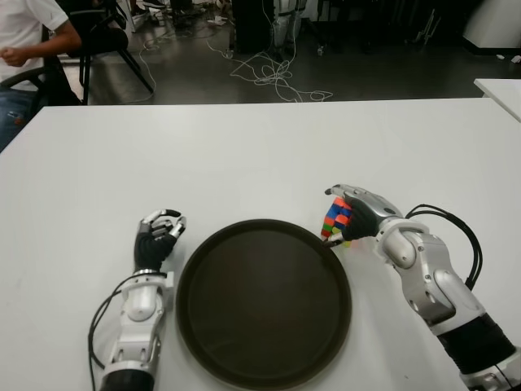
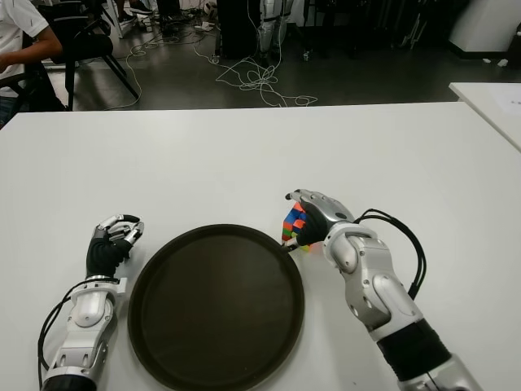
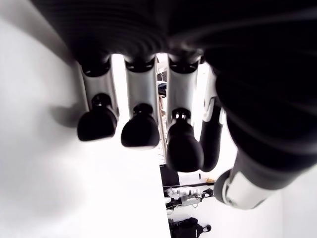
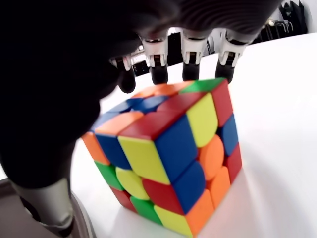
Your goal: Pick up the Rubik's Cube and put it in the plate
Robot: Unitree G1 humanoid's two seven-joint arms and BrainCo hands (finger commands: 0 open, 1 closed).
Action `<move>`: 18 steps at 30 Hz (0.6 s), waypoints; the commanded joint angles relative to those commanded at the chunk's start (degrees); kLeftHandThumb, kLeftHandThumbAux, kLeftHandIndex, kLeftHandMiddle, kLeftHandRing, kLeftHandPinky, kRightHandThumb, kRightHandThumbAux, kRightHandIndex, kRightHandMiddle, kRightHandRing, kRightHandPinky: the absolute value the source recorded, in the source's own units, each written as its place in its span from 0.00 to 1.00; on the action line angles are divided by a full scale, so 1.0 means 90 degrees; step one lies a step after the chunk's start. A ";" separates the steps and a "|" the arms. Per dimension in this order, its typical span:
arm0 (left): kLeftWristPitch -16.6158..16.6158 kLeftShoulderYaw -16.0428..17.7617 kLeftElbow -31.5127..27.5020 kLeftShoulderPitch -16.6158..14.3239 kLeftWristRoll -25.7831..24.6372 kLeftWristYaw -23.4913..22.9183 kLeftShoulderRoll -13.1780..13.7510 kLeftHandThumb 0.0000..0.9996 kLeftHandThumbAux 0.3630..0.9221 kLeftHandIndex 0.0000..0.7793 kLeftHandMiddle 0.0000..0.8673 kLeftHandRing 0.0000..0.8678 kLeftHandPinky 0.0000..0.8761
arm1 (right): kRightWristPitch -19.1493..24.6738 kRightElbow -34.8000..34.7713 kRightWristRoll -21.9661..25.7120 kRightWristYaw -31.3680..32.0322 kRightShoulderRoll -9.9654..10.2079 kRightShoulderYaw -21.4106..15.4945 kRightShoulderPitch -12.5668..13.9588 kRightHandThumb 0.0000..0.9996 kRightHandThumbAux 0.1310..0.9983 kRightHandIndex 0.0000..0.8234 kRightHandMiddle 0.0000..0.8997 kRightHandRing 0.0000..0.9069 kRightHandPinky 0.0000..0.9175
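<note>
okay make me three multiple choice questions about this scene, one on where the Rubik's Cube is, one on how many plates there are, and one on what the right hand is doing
1. Where is the Rubik's Cube?
A. In the middle of the plate
B. On the table at the plate's right rim
C. By the left hand

2. How many plates are on the table?
A. One
B. Two
C. Three

3. What is the right hand doing?
A. Lying flat and open
B. Open around the cube
C. Pressing on the plate

Answers:
1 B, the cube sits on the white table just outside the dark plate.
2 A, only that one round plate shows.
3 B, its open fingers reach over the cube's top, while the left hand shows left of the plate.
</note>
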 joint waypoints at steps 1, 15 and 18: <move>-0.0023 0.0007 0.0017 -0.0005 -0.0009 -0.0002 -0.0003 0.71 0.61 0.57 0.92 0.94 0.91 | -0.0001 0.0014 0.0013 -0.0028 0.0010 -0.0006 0.0007 0.00 0.70 0.00 0.00 0.00 0.01; -0.0203 0.0020 0.0054 -0.0011 -0.0070 -0.0002 -0.0036 0.71 0.62 0.57 0.93 0.95 0.90 | -0.0103 0.0109 0.0143 -0.0180 -0.0015 -0.0076 0.0010 0.00 0.71 0.00 0.00 0.00 0.01; -0.0121 0.0005 -0.0015 0.0011 -0.0041 0.0018 -0.0033 0.71 0.61 0.57 0.93 0.94 0.90 | -0.0122 0.0125 0.0167 -0.0222 -0.0048 -0.0108 0.0008 0.00 0.71 0.00 0.00 0.00 0.02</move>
